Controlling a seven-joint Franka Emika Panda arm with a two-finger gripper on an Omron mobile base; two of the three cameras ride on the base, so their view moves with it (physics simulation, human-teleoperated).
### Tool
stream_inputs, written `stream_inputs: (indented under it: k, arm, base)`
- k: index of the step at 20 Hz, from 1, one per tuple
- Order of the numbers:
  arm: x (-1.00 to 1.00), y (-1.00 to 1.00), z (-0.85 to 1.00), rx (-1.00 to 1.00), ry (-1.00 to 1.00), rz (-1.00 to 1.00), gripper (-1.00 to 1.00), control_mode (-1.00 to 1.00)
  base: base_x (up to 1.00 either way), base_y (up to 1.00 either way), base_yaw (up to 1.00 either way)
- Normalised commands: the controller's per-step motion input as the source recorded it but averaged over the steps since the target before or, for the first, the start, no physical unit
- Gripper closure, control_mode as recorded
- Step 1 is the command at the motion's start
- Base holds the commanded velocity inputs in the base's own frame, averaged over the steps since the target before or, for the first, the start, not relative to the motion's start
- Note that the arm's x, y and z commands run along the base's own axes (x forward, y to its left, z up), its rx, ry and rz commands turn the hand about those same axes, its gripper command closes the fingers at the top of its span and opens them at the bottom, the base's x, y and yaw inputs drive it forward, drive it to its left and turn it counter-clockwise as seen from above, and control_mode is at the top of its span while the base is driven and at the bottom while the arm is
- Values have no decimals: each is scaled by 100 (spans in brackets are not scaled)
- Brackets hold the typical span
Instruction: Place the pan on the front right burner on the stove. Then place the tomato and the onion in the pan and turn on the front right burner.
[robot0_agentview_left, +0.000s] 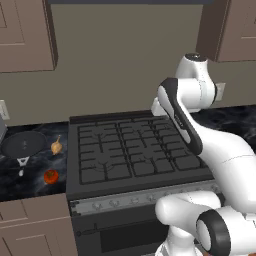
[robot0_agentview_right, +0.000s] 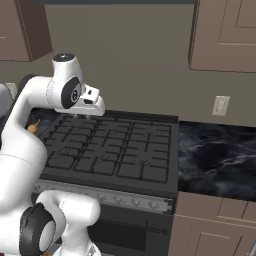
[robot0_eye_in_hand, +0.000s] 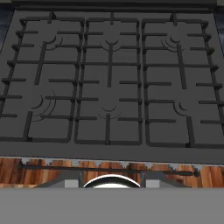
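The dark pan (robot0_agentview_left: 24, 144) lies on the black counter left of the stove (robot0_agentview_left: 135, 192), its handle toward the front. Next to the pan's right rim rests the tan onion (robot0_agentview_left: 57, 146), which also peeks out behind the arm (robot0_agentview_right: 33, 127). The red tomato (robot0_agentview_left: 50, 176) sits nearer the counter's front. Nothing rests on the front right burner (robot0_agentview_left: 175, 162) (robot0_agentview_right: 145, 167) (robot0_eye_in_hand: 181, 107). My gripper (robot0_agentview_right: 85, 116) hangs above the stove, midway between its left and right sides, pointing down, far from all three objects. Its fingers are too small and hidden to show their spread; nothing seems held.
Brown wall cabinets (robot0_agentview_left: 25, 35) hang at both upper corners. Black marble counter (robot0_agentview_right: 220, 155) runs right of the stove, with a wall outlet (robot0_agentview_right: 220, 105) above it. The silver knob strip (robot0_agentview_right: 125, 200) lines the stove's front. My own arm (robot0_agentview_left: 220, 150) covers the stove's right edge.
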Motion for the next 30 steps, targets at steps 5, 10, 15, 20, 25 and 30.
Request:
stream_inputs:
  k: [5, 10, 15, 20, 25, 30]
  arm:
    - [-11, 2, 0, 0, 0, 0, -100, -100]
    - [-1, 36, -1, 0, 1, 0, -100, -100]
    - [0, 45, -1, 0, 10, 0, -100, -100]
    - [0, 57, -2, 0, 8, 0, -100, -100]
    - [0, 59, 0, 0, 11, 0, -100, -100]
    - [0, 48, 0, 0, 6, 0, -100, -100]
  base:
    - [0, 0, 0]
    - [0, 0, 0]
    - [0, 0, 0]
    - [0, 0, 0]
    - [0, 0, 0]
    - [0, 0, 0]
